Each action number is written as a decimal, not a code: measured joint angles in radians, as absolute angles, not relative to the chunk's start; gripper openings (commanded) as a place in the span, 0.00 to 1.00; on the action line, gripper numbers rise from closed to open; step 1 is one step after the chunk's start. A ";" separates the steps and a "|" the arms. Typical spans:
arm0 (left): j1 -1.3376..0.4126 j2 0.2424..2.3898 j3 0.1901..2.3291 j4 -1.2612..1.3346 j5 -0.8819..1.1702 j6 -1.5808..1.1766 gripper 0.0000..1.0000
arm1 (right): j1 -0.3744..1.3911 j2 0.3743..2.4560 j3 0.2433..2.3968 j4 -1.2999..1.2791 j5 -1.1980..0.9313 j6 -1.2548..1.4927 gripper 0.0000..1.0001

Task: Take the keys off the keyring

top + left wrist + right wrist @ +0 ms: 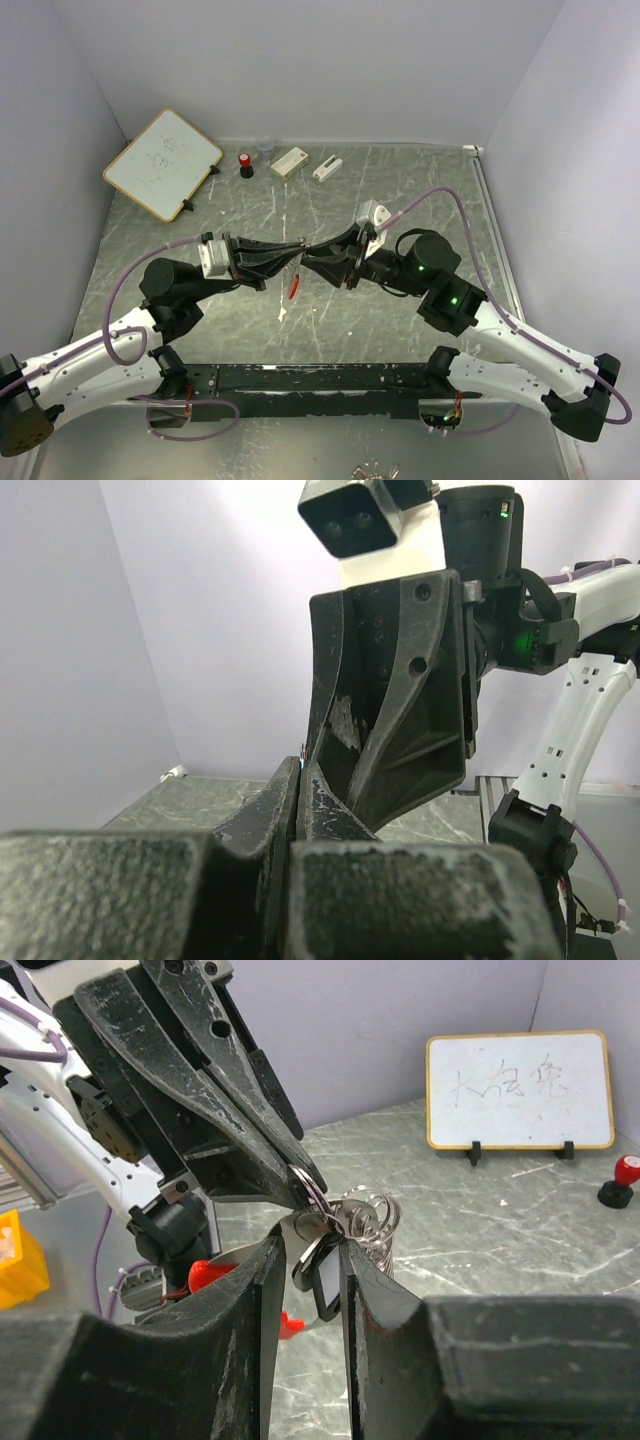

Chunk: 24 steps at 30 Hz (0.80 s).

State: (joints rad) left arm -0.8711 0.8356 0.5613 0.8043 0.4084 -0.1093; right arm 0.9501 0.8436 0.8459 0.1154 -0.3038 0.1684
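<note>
- Now the left gripper [303, 1182] is clenched on the keyring [352, 1215], held in the air above the counter [400, 200].
- The right gripper [310, 1252] is closing on a dark-headed key [325, 1282]; it should work the key along the coil, not yank.

A: Any writing on site?
B: One spot. Whiteboard [519, 1090], propped at the back of the table. A single line of dark marker strokes, handwritten, roughly three characters. Faint. Cannot read them.
A: Better from the top view?
B: Worse. Only thin grey scribbles on the same board.
A: White boxes [289, 161] by the back wall?
B: Any print there is too small to read.
A: Keyring [365, 1218]?
B: A black tag with a pale face hangs among the rings. No lettering I can make out.
A: Arms [100, 350]?
B: No legible brand or number on the shells.
</note>
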 measured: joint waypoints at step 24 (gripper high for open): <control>-0.867 0.820 0.525 0.830 0.371 -0.113 0.07 | 0.953 0.842 0.850 0.052 -0.230 0.159 0.00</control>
State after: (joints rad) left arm -0.8669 0.8204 0.5247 0.8303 0.3714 -0.1131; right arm 0.9527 0.8421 0.8505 0.0517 -0.2302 0.1593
